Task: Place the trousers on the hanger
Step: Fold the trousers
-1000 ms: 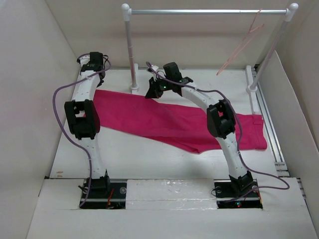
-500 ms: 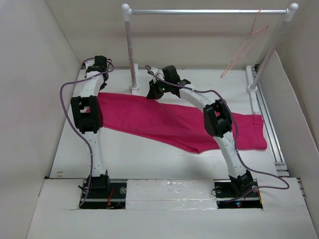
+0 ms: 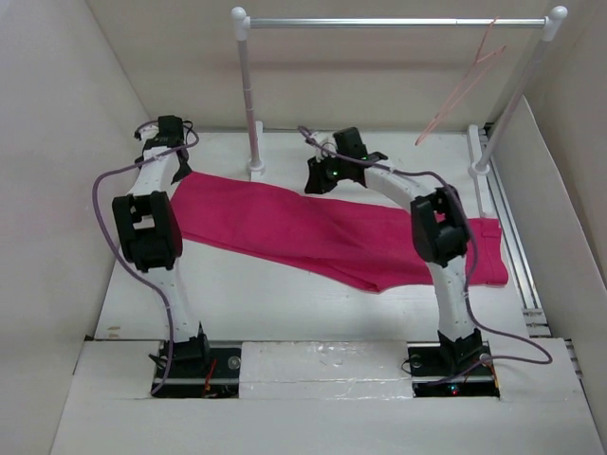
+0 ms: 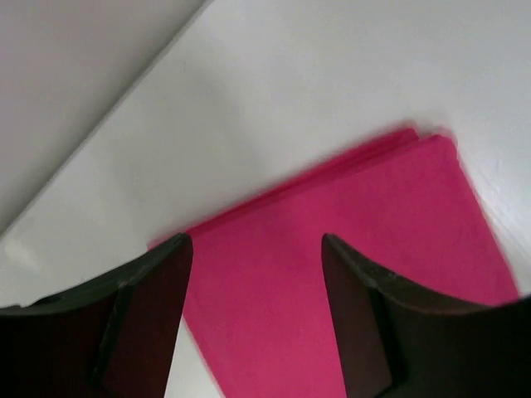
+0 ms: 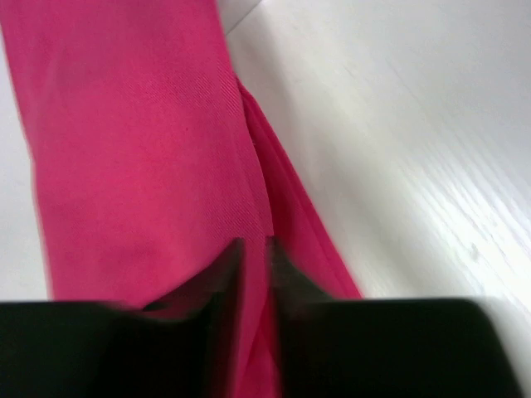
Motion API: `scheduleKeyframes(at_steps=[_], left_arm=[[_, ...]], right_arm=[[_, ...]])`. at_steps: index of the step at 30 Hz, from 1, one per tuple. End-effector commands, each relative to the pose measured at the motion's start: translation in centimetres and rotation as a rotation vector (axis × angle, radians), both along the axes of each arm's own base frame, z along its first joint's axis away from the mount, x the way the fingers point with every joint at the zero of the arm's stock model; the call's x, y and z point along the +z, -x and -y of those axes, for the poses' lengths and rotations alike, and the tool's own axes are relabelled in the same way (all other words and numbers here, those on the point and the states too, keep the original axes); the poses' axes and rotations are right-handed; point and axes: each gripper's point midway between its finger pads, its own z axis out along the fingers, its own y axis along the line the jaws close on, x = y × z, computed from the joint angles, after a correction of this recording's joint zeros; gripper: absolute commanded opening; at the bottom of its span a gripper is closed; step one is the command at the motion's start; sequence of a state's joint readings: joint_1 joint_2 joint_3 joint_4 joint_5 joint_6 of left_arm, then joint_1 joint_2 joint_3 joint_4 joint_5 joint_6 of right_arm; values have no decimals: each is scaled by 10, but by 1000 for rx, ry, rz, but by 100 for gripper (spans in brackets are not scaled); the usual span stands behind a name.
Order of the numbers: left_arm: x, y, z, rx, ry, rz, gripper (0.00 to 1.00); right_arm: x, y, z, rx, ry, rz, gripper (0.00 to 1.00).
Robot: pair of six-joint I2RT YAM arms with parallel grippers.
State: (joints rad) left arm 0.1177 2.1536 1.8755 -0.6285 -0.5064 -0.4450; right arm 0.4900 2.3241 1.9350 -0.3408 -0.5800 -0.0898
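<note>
The magenta trousers [image 3: 322,232] lie flat on the table, slanting from the back left to the right side. My left gripper [image 3: 171,152] hovers over their left end. In the left wrist view that gripper [image 4: 255,245] is open wide with nothing in it, and the trousers' corner [image 4: 357,249] lies below its fingers. My right gripper [image 3: 318,180] hangs over the trousers' far edge near the middle. Seen from the right wrist, this gripper [image 5: 255,245] has its jaws a narrow slit apart above a folded edge of the trousers [image 5: 141,149]. The pale pink hanger [image 3: 463,87] hangs from the rail at the back right.
A silver rail [image 3: 389,21] on two white posts [image 3: 248,104] spans the back of the table. White walls [image 3: 57,171] enclose the left, right and back. A metal track [image 3: 512,237] runs along the right edge.
The left arm has swung left and its gripper has opened wide. The right arm has shifted right along the trousers' far edge and its jaws have parted. The hanger sways slightly.
</note>
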Motion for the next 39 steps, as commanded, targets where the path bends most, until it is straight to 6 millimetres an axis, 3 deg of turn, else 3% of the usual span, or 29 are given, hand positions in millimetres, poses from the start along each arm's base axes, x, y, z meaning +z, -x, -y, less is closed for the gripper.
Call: scheduleKeyframes(at_steps=[1, 2, 3, 4, 5, 7, 8, 9, 12, 17, 22, 32, 38, 39], left_arm=[[28, 28, 53, -106, 104, 123, 59], [27, 44, 85, -190, 235, 168, 54], [27, 44, 85, -191, 236, 168, 52], [0, 64, 95, -196, 291, 136, 51], [4, 70, 108, -223, 354, 167, 49], [-15, 90, 115, -217, 391, 140, 47], [-13, 93, 121, -229, 421, 152, 46], [-17, 99, 118, -213, 438, 145, 46], [-42, 117, 99, -116, 455, 118, 50], [-61, 121, 85, -28, 441, 85, 56], [-57, 109, 79, -10, 419, 105, 57], [-80, 110, 71, 34, 395, 44, 49], [-91, 116, 56, 78, 399, 30, 21], [-92, 118, 57, 79, 403, 27, 9]], right_arm=[[48, 1, 55, -46, -22, 96, 14], [43, 15, 76, -64, -15, 80, 1], [60, 16, 77, -64, -28, 111, 0], [36, 28, 94, -78, -3, 69, 0], [30, 35, 102, -82, 11, 61, 0], [27, 46, 121, -94, 48, 63, 0], [12, 58, 126, -91, 72, 31, 3], [12, 59, 134, -106, 80, 29, 20], [-6, 66, 160, -153, 102, -1, 47], [-8, 60, 190, -175, 97, -17, 56], [-13, 57, 198, -157, 112, -55, 55], [-52, 86, 201, -132, 105, -161, 52], [-46, 80, 201, -141, 100, -139, 34], [-46, 76, 204, -150, 99, -138, 23]])
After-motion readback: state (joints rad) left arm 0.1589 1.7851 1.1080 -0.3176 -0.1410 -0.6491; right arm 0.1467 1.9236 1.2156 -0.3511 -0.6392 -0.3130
